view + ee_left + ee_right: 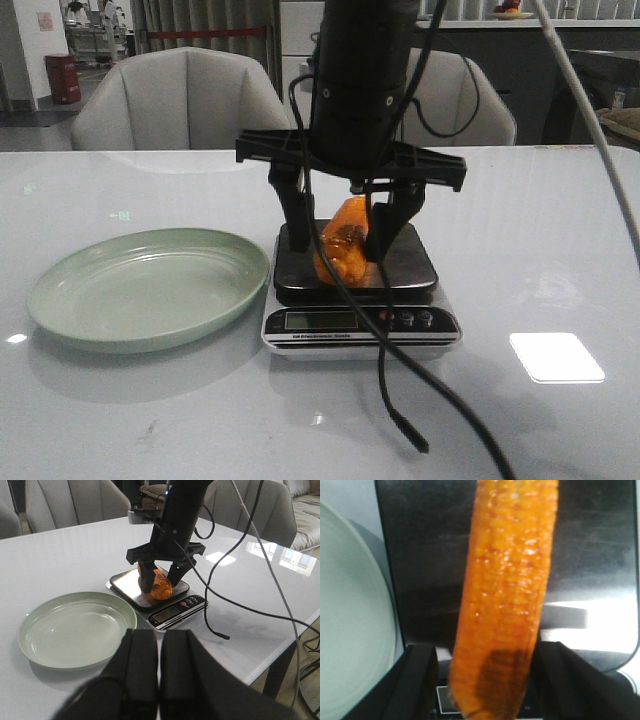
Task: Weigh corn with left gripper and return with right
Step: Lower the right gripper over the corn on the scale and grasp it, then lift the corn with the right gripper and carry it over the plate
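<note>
We list, on the bench (540, 230): pale green plate (150, 285). Left gripper (160, 637), fingers pressed together, empty. Scale (360, 322), display writing unreadable. Corn (345, 235) on its platform, right gripper (343, 262) fingers straddling it; we cannot tell the grip.

The room is evenly lit from above. The glossy white desk (520, 250) carries a bright rectangular glare patch near its right front and mirrors the windows in the left wrist view. Soft shadows sit under the plate (150, 288) and the scale (360, 325). The right wrist view is blurred, the corn (507, 595) close and soft with specular highlights.
</note>
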Robot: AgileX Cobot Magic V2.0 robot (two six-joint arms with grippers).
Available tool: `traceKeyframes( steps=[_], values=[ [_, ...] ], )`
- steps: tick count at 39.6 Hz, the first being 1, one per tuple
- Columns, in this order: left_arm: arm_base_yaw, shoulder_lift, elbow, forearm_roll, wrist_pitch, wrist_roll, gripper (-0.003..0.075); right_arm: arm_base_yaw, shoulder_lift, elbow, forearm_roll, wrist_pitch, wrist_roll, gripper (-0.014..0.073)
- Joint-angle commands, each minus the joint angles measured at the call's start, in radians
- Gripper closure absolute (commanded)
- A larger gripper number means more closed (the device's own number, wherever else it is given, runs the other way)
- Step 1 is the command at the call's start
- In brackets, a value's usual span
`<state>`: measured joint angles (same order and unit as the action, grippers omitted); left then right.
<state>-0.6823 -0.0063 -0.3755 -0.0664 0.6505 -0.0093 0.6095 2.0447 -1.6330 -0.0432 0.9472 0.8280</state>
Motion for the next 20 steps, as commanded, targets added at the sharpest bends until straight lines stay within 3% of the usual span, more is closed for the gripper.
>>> traceKeyframes(
  steps=[1, 9, 14, 20],
  values=[
    [-0.005, 0.000, -0.023, -0.003, -0.086, -0.001, 0.0596, -0.001, -0.039, -0.035, 0.014, -0.015, 0.002, 0.0130],
    [-0.005, 0.000, -0.023, -0.003, -0.086, -0.001, 0.0596, 0.013, -0.039, -0.086, 0.031, 0.009, -0.003, 0.0328],
    [-0.005, 0.000, -0.023, -0.003, -0.086, -0.001, 0.0596, 0.056, -0.039, -0.147, 0.032, 0.001, -0.017, 0.0330],
    [-0.005, 0.000, -0.023, -0.003, -0.086, -0.001, 0.0596, 0.130, -0.032, -0.155, 0.032, -0.106, -0.036, 0.0330]
  ],
)
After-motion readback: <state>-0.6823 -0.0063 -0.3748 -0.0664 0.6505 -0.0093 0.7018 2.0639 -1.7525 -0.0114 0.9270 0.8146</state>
